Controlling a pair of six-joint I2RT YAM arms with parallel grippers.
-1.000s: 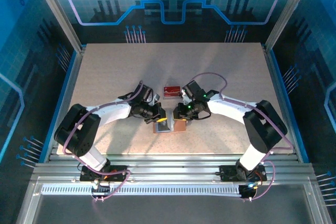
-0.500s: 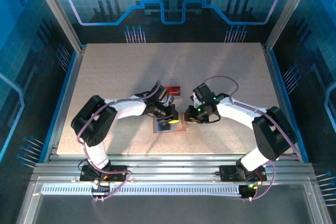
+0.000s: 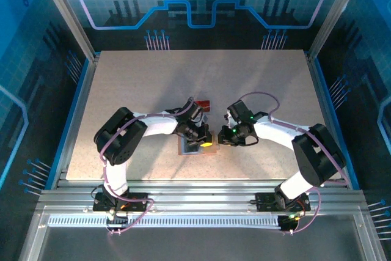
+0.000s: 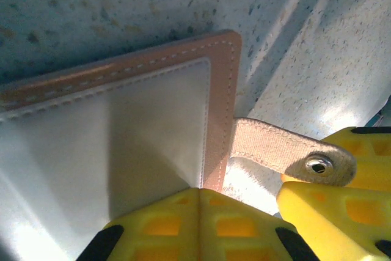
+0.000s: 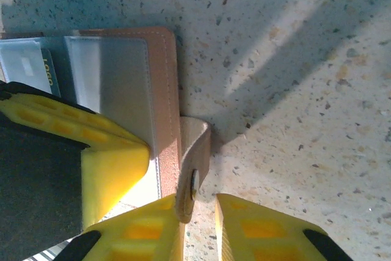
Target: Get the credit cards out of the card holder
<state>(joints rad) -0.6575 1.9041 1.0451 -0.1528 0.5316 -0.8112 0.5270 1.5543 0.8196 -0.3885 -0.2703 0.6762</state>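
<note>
The tan card holder (image 3: 190, 149) lies open on the table between both arms, grey-blue inner face (image 4: 122, 120) up. My left gripper (image 4: 199, 192) is shut, its tips pressed down on that face near the right edge. The clasp tab (image 5: 194, 169) sticks out from that edge and stands between the jaws of my right gripper (image 5: 199, 203). The tab leans against one finger, and a gap shows to the other. A dark card (image 5: 46, 70) sits behind a clear pocket of the card holder (image 5: 164, 90). A red card (image 3: 200, 104) lies on the table behind the grippers.
The speckled table (image 3: 134, 90) stretches bare to the left, right and back. Metal frame rails (image 3: 195, 191) run along the near edge, and blue panels wall in the sides.
My left gripper has swung right onto the card holder's right half. My right gripper has drawn back to the clasp tab and its jaws have narrowed.
</note>
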